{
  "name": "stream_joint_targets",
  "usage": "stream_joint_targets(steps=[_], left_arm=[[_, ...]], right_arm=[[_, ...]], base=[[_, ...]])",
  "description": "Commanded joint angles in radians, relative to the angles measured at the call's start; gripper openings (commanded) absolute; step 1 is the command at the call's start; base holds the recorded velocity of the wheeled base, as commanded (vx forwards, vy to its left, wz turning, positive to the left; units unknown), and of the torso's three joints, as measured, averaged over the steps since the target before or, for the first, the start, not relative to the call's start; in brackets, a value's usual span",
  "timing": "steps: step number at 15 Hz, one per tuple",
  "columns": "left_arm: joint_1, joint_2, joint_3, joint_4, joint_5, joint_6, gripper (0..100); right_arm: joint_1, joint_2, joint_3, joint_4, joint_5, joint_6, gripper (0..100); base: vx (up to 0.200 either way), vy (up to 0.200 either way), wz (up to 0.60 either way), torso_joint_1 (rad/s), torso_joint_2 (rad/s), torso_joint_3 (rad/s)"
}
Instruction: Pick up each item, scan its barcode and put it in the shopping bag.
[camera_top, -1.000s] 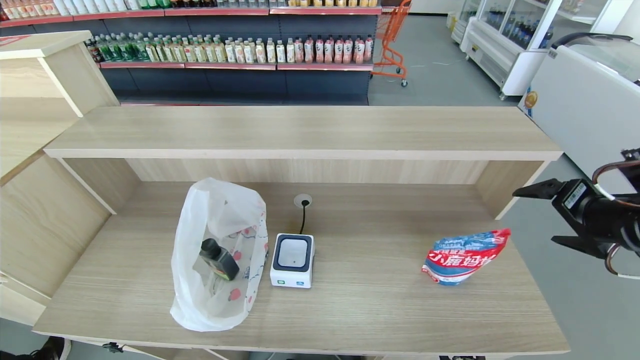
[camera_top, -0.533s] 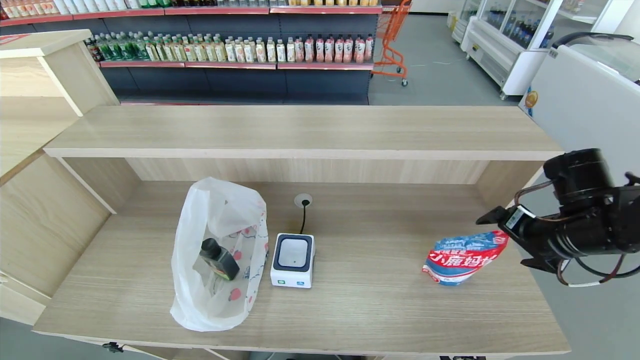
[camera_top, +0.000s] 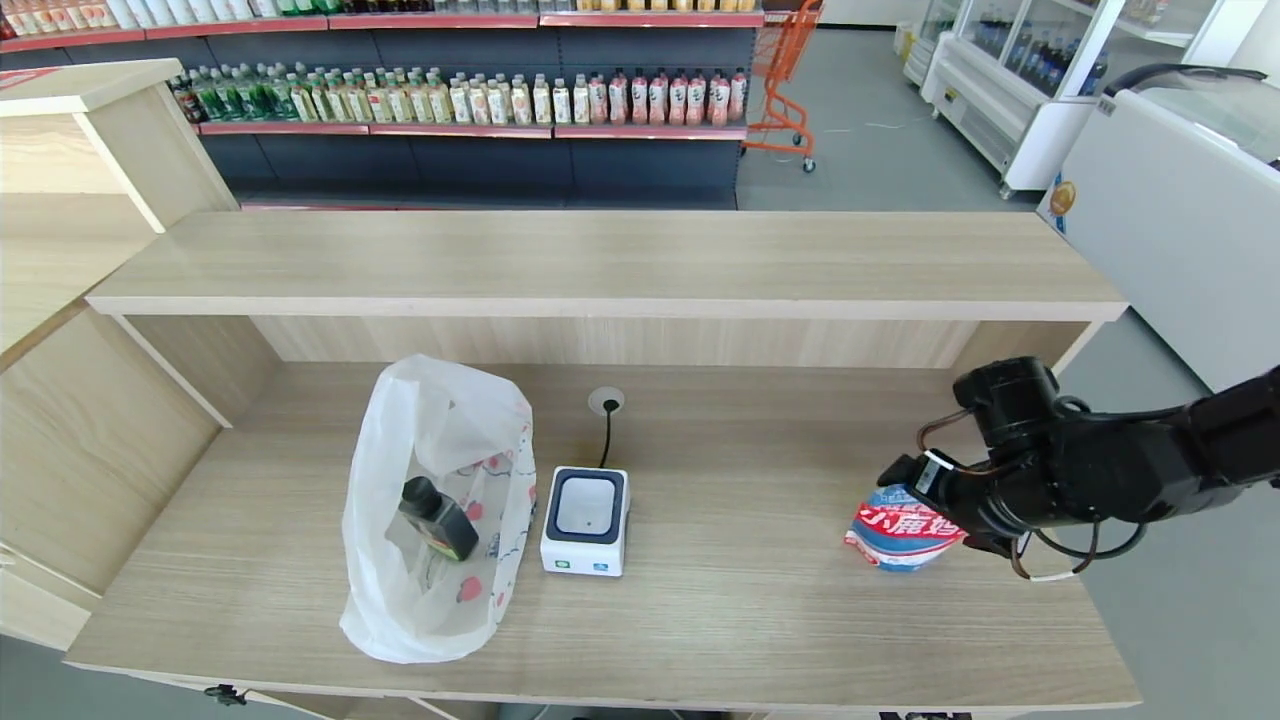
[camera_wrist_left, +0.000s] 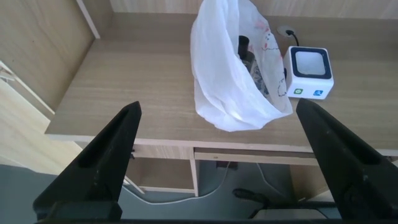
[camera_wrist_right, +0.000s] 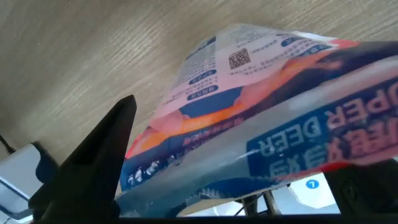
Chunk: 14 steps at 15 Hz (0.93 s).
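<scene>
A red, white and blue snack bag (camera_top: 893, 530) lies at the right end of the lower counter (camera_top: 740, 610). My right gripper (camera_top: 930, 505) is down over it, open, one finger on each side of the bag's upper end. In the right wrist view the snack bag (camera_wrist_right: 267, 124) sits close beside a dark finger (camera_wrist_right: 93, 168). The white shopping bag (camera_top: 440, 480) stands at the left with a dark bottle (camera_top: 437, 518) inside. A white scanner (camera_top: 586, 520) sits just right of it. My left gripper (camera_wrist_left: 217, 106) hangs open off the counter's front edge, facing the shopping bag (camera_wrist_left: 233, 74).
A raised wooden shelf (camera_top: 600, 260) runs along the back of the counter, with side walls at both ends. The scanner's cable goes into a grommet (camera_top: 605, 402) behind it. Bare wood lies between the scanner and the snack bag.
My right arm has swung in from beyond the counter's right end, moved left and down, and now has its open fingers around the snack bag. The bag has not moved.
</scene>
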Motion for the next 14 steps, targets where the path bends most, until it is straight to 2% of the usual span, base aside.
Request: stream_joint_targets(steps=[1, 2, 5, 8, 10, 11, 12, 13, 14], left_arm=[[0.000, 0.000, 0.000, 0.000, 0.000, 0.000, 100], [0.000, 0.000, 0.000, 0.000, 0.000, 0.000, 100], [0.000, 0.001, 0.000, 0.000, 0.000, 0.000, 100], [0.000, 0.000, 0.000, 0.000, 0.000, 0.000, 100], [0.000, 0.000, 0.000, 0.000, 0.002, 0.000, 100], [0.000, 0.001, 0.000, 0.000, 0.000, 0.000, 100], [0.000, 0.000, 0.000, 0.000, 0.000, 0.000, 100], [0.000, 0.001, 0.000, 0.000, 0.000, 0.000, 100], [0.000, 0.000, 0.000, 0.000, 0.000, 0.000, 100]], right_arm=[[0.014, 0.073, -0.002, -0.051, -0.002, -0.003, 100], [0.014, 0.088, 0.000, -0.091, -0.002, -0.023, 0], [0.014, 0.105, -0.005, -0.104, -0.046, -0.129, 0], [0.018, 0.102, 0.001, -0.104, -0.055, -0.151, 0], [0.016, 0.047, 0.052, -0.120, -0.062, -0.304, 0], [0.019, 0.001, 0.075, -0.166, -0.049, -0.319, 0], [0.021, -0.024, 0.084, -0.184, -0.031, -0.323, 0], [0.021, -0.122, 0.095, -0.209, 0.152, -0.353, 0], [0.019, -0.128, 0.097, -0.209, 0.162, -0.355, 0]], base=[[0.000, 0.000, 0.00, 0.000, 0.00, 0.000], [0.000, 0.000, 0.00, 0.000, 0.00, 0.000], [0.000, 0.000, 0.00, 0.000, 0.00, 0.000], [0.000, 0.000, 0.00, 0.000, 0.00, 0.000], [0.000, 0.000, 0.00, 0.000, 0.00, 0.000], [0.000, 0.000, 0.00, 0.000, 0.00, 0.000], [0.000, 0.000, 0.00, 0.000, 0.00, 0.000], [0.000, 0.000, 0.00, 0.000, 0.00, 0.000], [0.000, 0.000, 0.00, 0.000, 0.00, 0.000]])
